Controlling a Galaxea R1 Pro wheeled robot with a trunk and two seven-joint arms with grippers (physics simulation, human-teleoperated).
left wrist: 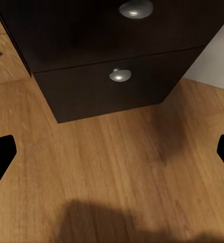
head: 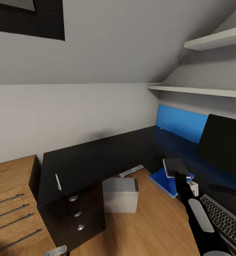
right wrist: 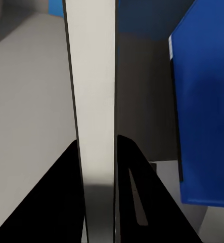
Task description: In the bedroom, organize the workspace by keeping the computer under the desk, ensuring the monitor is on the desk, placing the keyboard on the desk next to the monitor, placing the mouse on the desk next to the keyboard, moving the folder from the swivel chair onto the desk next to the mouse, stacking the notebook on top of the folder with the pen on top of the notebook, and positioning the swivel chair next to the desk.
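The right hand [head: 178,173] is holding a dark-covered notebook [head: 175,166] just above the blue folder [head: 169,182], which is lying at the bench's [head: 96,156] inner edge. In the right wrist view its two dark fingers [right wrist: 71,192] are pressing against either face of the notebook [right wrist: 94,101], seen edge-on as a pale strip of pages, so the grip is closed firmly on it. Gripping it by one edge is probably leaving the underside free to go flat onto the folder [right wrist: 203,101], which is where the task wants it stacked.

The monitor [head: 224,145] is standing on the bench to the right, and the keyboard [head: 226,220] is lying in front of it, partly behind the right arm. I cannot make out the mouse. The computer [head: 120,195] is sitting on the wooden floor [head: 150,227] in the open corner of the L, beside the drawer unit [head: 77,213], so it is roughly under the bench already.

The pen [head: 57,182] is lying on the left wing of the bench above the drawers, well apart from the folder; it looks like the last piece to go on the stack.

The left hand [left wrist: 112,152] is hanging low over the floor facing the drawers, its fingertips spread wide with nothing between them, apparently kept out of the way.
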